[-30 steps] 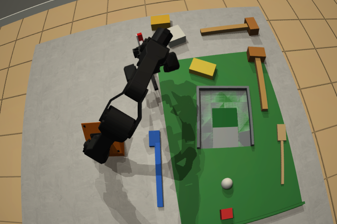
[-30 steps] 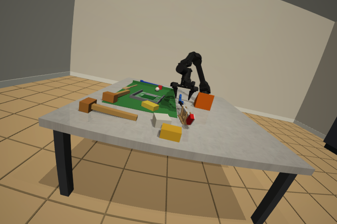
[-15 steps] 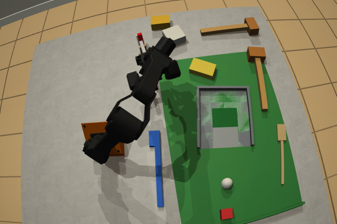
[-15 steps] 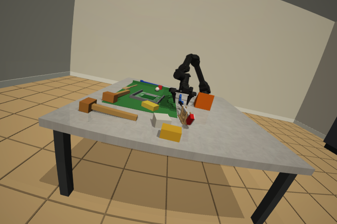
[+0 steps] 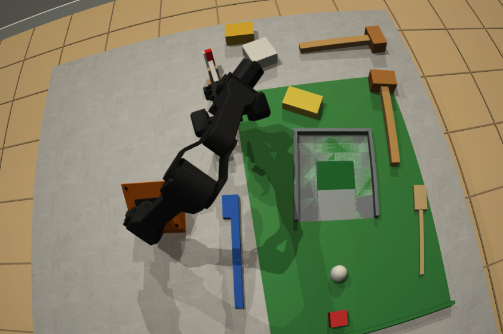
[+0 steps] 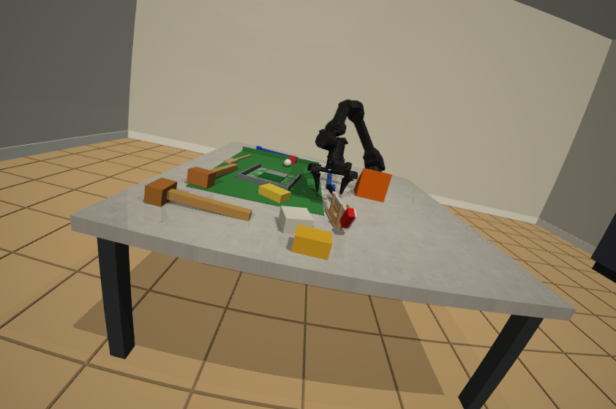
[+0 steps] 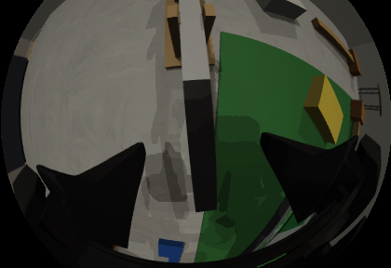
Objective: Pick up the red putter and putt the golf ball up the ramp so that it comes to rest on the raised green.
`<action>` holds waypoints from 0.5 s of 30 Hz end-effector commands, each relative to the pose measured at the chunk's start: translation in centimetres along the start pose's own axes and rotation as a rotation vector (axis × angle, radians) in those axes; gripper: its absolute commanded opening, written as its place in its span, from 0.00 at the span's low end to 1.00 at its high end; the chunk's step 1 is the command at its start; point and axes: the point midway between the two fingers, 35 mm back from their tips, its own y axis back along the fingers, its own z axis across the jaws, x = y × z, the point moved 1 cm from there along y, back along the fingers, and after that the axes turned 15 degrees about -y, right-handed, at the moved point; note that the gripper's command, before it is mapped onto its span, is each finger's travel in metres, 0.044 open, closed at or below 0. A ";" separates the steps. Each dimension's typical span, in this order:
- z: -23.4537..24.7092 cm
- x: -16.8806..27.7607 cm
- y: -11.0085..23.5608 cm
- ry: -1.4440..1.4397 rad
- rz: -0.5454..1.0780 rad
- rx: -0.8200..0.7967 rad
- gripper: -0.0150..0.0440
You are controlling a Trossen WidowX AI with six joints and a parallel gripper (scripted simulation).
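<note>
The red putter [image 5: 208, 54] [image 6: 348, 218] [image 7: 195, 44] rests in a wooden stand [image 6: 334, 210] [image 7: 171, 62], with a red head, white shaft and black grip. My gripper [image 6: 329, 193] [image 7: 205, 144] is open and empty. It points down above the black grip, which runs between the spread fingers in the wrist view; the arm hides the grip in the top view. The white golf ball [image 5: 339, 273] [image 6: 287, 162] lies on the green mat [image 5: 386, 248], in front of the grey ramp [image 5: 336, 204]. The raised green [image 5: 335, 175] [image 6: 271, 176] is dark and has grey walls around it.
A blue putter [image 5: 236, 257] [image 7: 170, 249] lies beside the mat. A red block [image 5: 339, 318] is near the ball. Yellow blocks [image 5: 302, 100] [image 5: 239, 31] and a white block [image 5: 260, 50] [image 7: 275, 2] are near the stand. Two hammers [image 5: 376, 39] [image 5: 382, 80] and a small mallet [image 5: 420, 196] lie farther right.
</note>
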 end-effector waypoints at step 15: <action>0.1 0.4 -1.1 0.001 0.008 -0.006 0.87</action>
